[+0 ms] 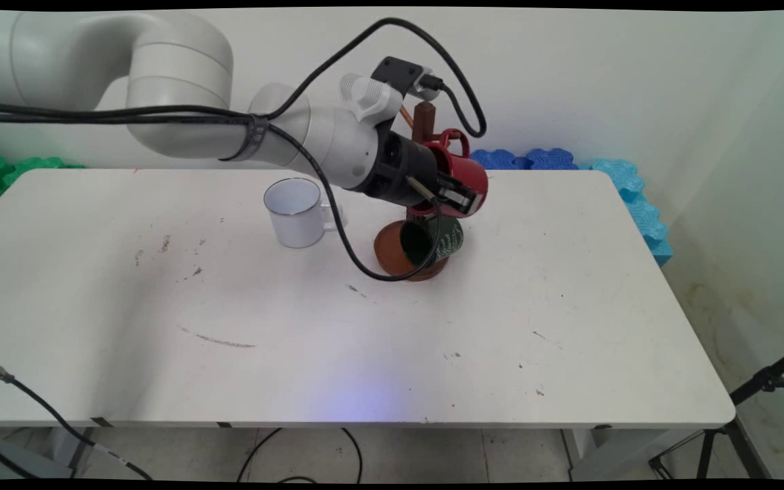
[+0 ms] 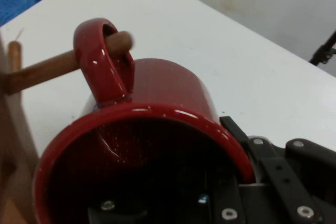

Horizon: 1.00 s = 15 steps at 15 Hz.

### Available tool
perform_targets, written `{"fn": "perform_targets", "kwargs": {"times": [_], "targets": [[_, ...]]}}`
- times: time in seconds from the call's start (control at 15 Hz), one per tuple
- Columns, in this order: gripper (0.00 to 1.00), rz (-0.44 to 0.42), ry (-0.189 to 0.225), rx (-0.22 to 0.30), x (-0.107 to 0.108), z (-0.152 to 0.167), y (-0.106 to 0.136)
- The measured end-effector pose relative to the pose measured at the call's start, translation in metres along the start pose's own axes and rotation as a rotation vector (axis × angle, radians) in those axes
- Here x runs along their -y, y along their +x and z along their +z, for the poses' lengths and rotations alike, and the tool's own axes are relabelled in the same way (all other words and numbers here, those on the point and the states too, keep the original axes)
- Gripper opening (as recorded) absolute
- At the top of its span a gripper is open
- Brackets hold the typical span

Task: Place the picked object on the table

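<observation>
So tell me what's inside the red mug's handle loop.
A wooden peg of the mug tree passes through the red mug's handle loop. The peg's joint with the post is at the frame's edge, barely visible.

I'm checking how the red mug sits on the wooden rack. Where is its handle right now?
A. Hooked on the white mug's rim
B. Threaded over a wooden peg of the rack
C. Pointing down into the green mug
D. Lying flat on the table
B: in the hand view the wooden peg passes through the handle loop of the red mug, whose rim the gripper clamps.
</observation>
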Motion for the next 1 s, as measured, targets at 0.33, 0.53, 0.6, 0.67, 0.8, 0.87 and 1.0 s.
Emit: {"fn": "perform_targets", "kwargs": {"times": [0.33,0.53,0.6,0.67,0.8,0.87,1.0], "targets": [[0.00,0.018,-0.046,-0.015,-0.009,-0.009,-0.001],[0.00,0.029,-0.073,-0.023,-0.014,-0.015,-0.001],[0.00,0.034,-0.083,-0.025,-0.016,-0.018,-0.001],[0.00,0.040,-0.092,-0.024,-0.017,-0.021,-0.002],[0.00,0.056,-0.104,-0.013,-0.018,-0.028,-0.004],[0.00,0.068,-0.107,-0.001,-0.017,-0.032,-0.006],[0.00,0.094,-0.110,0.028,-0.014,-0.040,-0.009]]}}
